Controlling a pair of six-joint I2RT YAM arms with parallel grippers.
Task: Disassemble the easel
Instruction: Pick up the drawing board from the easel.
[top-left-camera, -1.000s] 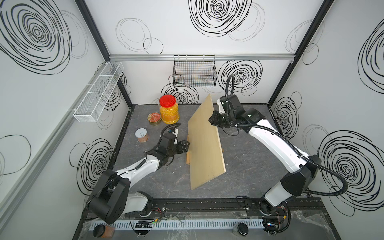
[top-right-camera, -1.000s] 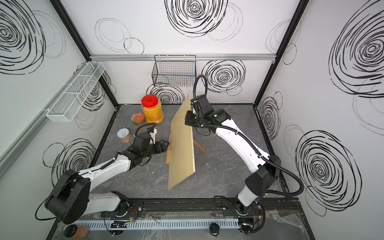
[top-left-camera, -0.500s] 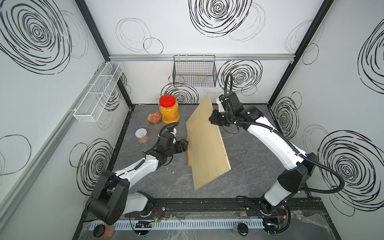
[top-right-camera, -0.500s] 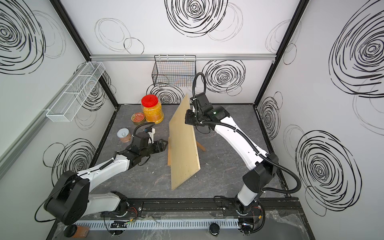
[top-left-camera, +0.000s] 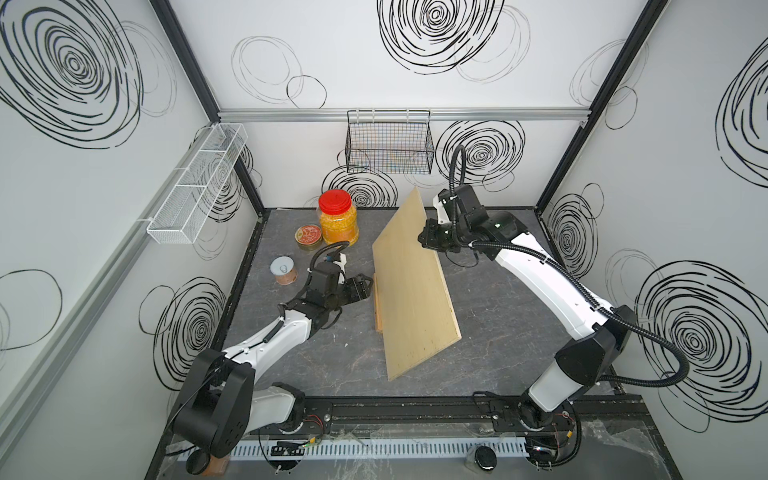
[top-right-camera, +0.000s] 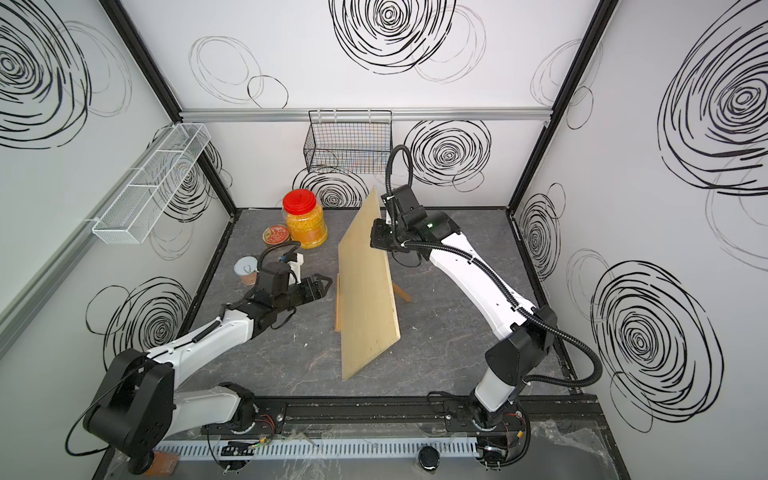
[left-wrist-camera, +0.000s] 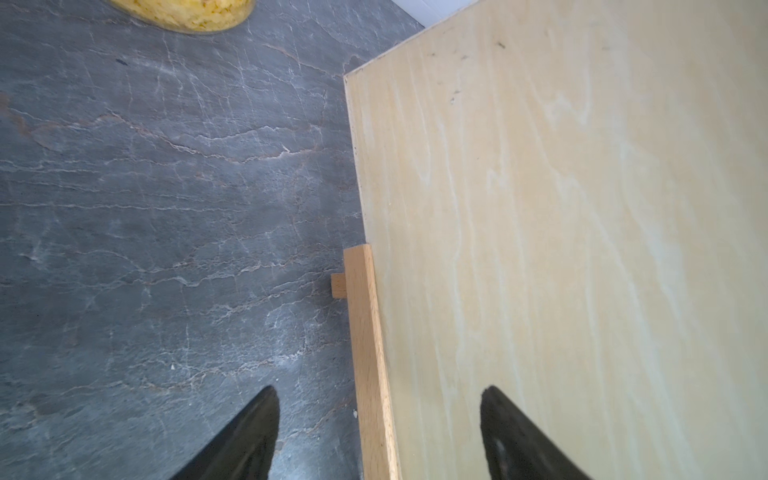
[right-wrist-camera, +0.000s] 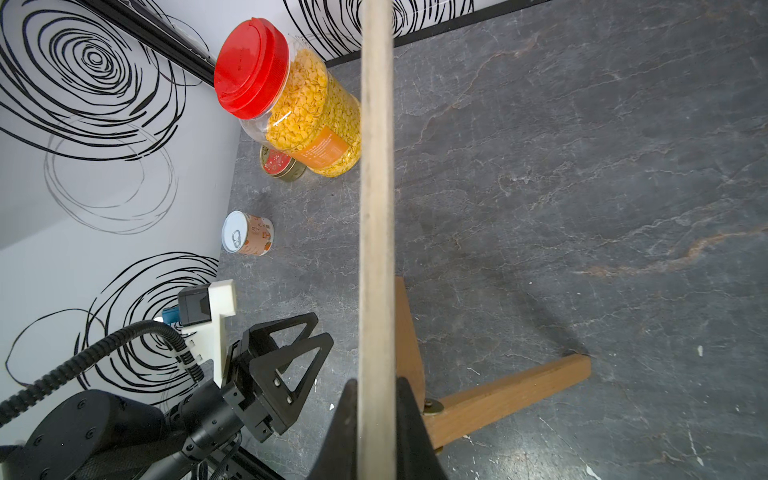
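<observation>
Right wrist view: pinches the pale board by its upper edge in the right tool, clamped tight. Shows the easel standing on the grey worktop behind that tilted board. Holds the left tool spread open near the easel's ledge, empty.

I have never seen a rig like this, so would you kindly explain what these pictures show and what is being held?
Two robot arms share a grey table. Two cameras look down from above; one sits on each wrist. The right gripper is shut on the upper edge of a pale plywood board leaning before the small wooden easel. The left gripper is open and empty beside it. A jar, a flat tin and a can stand aside.
</observation>
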